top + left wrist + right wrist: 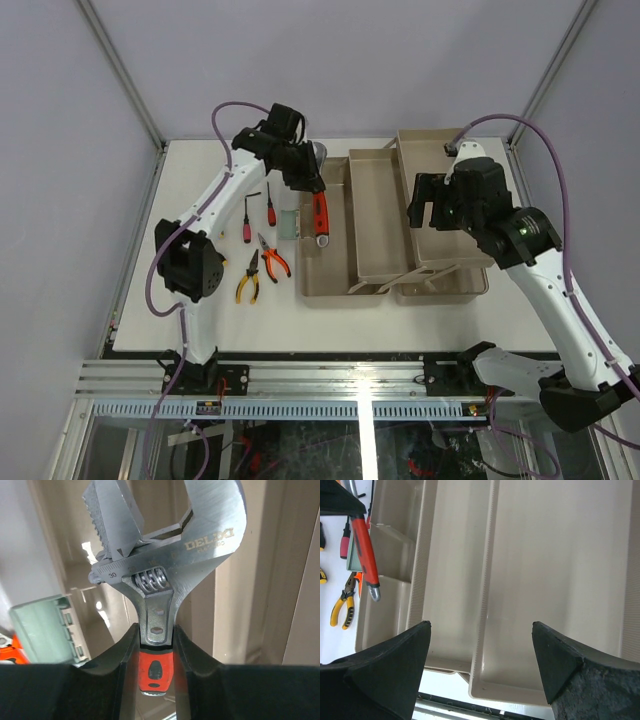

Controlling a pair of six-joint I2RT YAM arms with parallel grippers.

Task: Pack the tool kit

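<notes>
So, table (140, 320): flat white board with a matte surface.
Yellow pliers (248, 278): the nearest tool. It lies on the table left of the box and has curved yellow grips and a dark steel nose.
Orange pliers (273, 258): just beyond the yellow pair, with glossy orange grips splayed apart.
Toolbox (440, 285): smooth beige plastic with its long rectangular trays fanned out. The rims are finely ribbed, and a deeper divided well sits at its left end.
Right gripper (480, 640): black wedge-shaped fingers with a grainy matte finish. They are spread wide with nothing between them, and the gripper hangs over the right-hand trays.
Green latch (45, 630): a pale green ribbed plastic block on the box's left wall.
Screwdrivers (246, 222): two slim ones with red-and-black handles, lying side by side on the table beyond the pliers.
Wrench (200, 540): adjustable, with a brushed steel head, a serrated sliding jaw, a coiled worm screw, an engraved scale and stamped lettering. The grip is red-orange with a black inset. It is over the box's left well; whether it touches the box cannot be told.
Left gripper (155, 645): smooth black fingers clamped on the wrench's neck, where the steel meets the red grip.
</notes>
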